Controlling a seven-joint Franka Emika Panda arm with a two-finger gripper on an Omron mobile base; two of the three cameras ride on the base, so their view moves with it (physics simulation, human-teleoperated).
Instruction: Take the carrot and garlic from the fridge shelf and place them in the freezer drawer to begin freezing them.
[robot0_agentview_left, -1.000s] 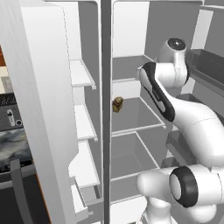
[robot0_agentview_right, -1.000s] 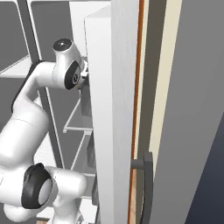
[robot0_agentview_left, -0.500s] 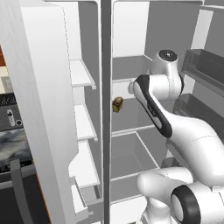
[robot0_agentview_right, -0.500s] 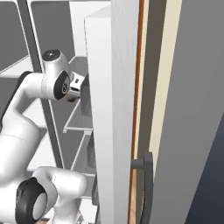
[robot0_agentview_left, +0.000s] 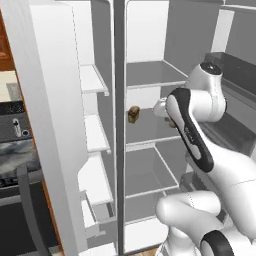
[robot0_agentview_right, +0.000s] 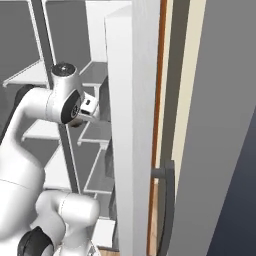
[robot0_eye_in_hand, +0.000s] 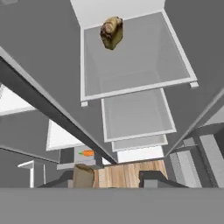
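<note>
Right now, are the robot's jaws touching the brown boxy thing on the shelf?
Apart. The left base view shows bare shelf between the brown boxy thing and the jaws.

A rendered home kitchen, seen from in front of a tall pale fridge standing wide open. Its left door (robot0_agentview_left: 47, 125) swings out in front of narrow white shelves (robot0_agentview_left: 95, 132), and inside, flat grey shelf plates (robot0_agentview_left: 150, 127) stack one above another down the cabinet. A tan-brown food item (robot0_agentview_left: 133, 114) sits on one of these shelves. To the left of the fridge stands a dark toaster with knobs on its front, on a dark counter in front of a pale wall (robot0_agentview_left: 10, 82). Wood-plank flooring (robot0_eye_in_hand: 131, 173) shows beneath the fridge in the hand view. On the right, a dark appliance handle (robot0_agentview_right: 167, 200) runs beside a wooden trim edge
</note>
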